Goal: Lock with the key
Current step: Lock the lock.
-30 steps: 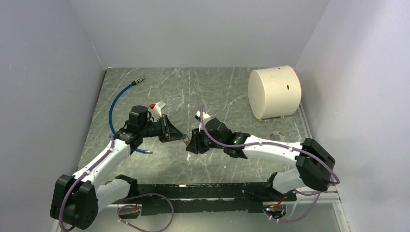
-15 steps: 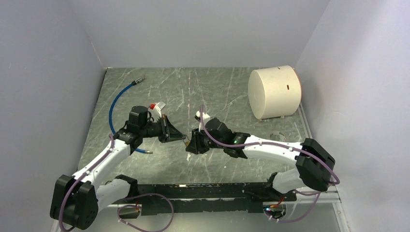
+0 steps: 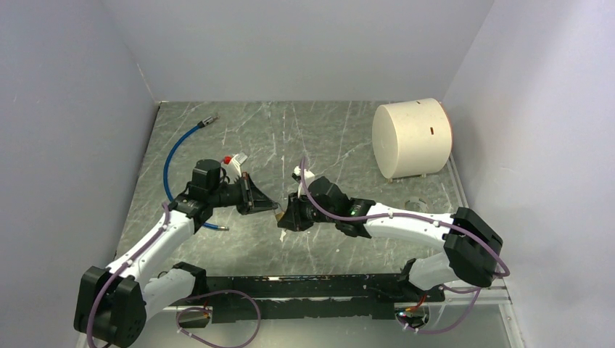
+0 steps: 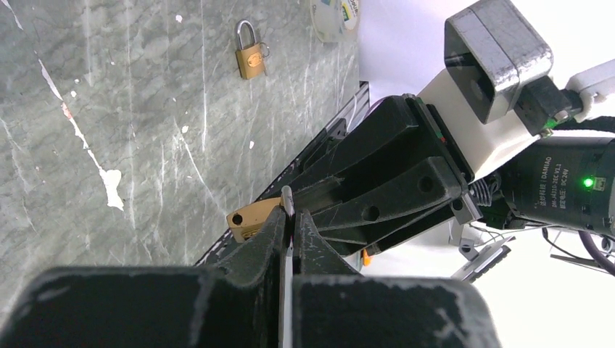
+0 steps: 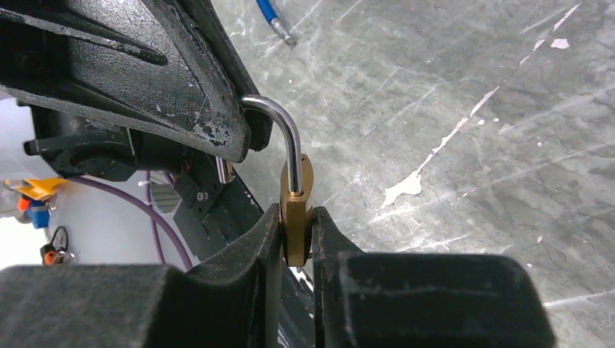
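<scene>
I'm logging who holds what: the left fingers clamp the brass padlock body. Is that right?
Not quite. The right fingers clamp the brass padlock body, as the right wrist view shows. The left fingers pinch only its shackle.

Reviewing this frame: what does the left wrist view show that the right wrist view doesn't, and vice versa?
Left wrist only: a second padlock lying loose on the table, apart from both arms, and the right arm's wrist motor with its green light. Right wrist only: the blue hose end, and the shackle curving from the brass body to behind a left gripper finger. Both: the held padlock, brass body clamped in the right gripper, over the table.
</scene>
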### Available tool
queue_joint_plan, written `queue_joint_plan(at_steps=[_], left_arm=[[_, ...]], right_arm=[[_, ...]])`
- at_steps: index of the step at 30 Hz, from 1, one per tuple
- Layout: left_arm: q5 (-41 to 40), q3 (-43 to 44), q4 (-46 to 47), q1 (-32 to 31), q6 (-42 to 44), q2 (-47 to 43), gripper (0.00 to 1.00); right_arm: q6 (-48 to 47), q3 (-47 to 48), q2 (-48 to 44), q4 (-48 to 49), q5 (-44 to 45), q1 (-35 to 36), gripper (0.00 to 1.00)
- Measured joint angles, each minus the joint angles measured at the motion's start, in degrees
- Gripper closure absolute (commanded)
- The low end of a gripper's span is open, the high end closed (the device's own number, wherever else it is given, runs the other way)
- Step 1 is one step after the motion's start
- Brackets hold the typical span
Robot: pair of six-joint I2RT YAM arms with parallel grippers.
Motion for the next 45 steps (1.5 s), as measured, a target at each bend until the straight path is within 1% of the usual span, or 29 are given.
queue_joint_plan(at_steps=[2, 5, 7, 8, 9, 10, 14, 19, 23, 30, 35, 38, 42, 45], left_arm=[[-0.33, 0.00, -0.33, 0.00, 0.26, -0.63, 0.87], [-0.94, 0.17, -1.49, 0.00, 1.75, -1.95, 0.69], [-0.87, 1.11, -2.82, 0.02, 3.34, -1.95, 0.56], [-0.79, 1.95, -3.72, 0.02, 4.37, -1.57, 0.47], [-0.61, 2.91, -4.76, 0.07, 5.68, -1.14, 0.42], [-0.17, 4.07, -5.57, 0.17, 7.02, -0.61, 0.41], [2.91, 7.58, -7.32, 1.38, 11.41, 1.14, 0.44], [7.69, 10.49, -10.34, 2.99, 17.22, 2.56, 0.57], [10.97, 12.22, -13.77, 3.10, 21.62, 2.84, 0.64], [14.27, 12.35, -15.87, 3.10, 24.52, 2.10, 0.58], [15.39, 12.37, -15.82, 3.13, 25.20, 0.85, 0.49], [15.54, 13.18, -17.40, 3.13, 26.80, 0.76, 0.50], [14.93, 16.52, -21.84, 3.13, 30.80, 0.76, 0.59], [15.28, 18.32, -23.17, 3.15, 32.83, 0.72, 0.63]], right_arm=[[0.35, -0.13, 0.00, 0.55, -0.52, -0.04, 1.00], [1.51, -1.40, -0.57, 3.08, -2.56, -0.66, 1.00], [2.82, -2.95, -1.38, 5.81, -5.86, -1.86, 1.00], [3.32, -3.43, -1.62, 6.58, -7.04, -2.40, 1.00], [3.78, -4.02, -1.79, 7.76, -8.72, -3.17, 1.00], [4.28, -4.48, -1.90, 8.81, -10.49, -3.78, 1.00], [5.95, -5.31, -2.27, 11.85, -16.55, -5.44, 1.00], [7.37, -5.42, -3.98, 14.62, -21.86, -6.01, 1.00], [9.31, -7.08, -5.53, 18.16, -24.92, -7.34, 1.00], [11.10, -8.02, -5.60, 20.28, -26.95, -8.83, 1.00], [12.09, -8.02, -4.72, 22.53, -29.24, -8.81, 1.00], [12.74, -8.04, -3.76, 23.63, -30.73, -8.81, 1.00], [13.16, -8.02, -3.19, 24.39, -32.22, -8.81, 1.00], [13.33, -8.02, -2.93, 25.14, -32.98, -8.81, 1.00]])
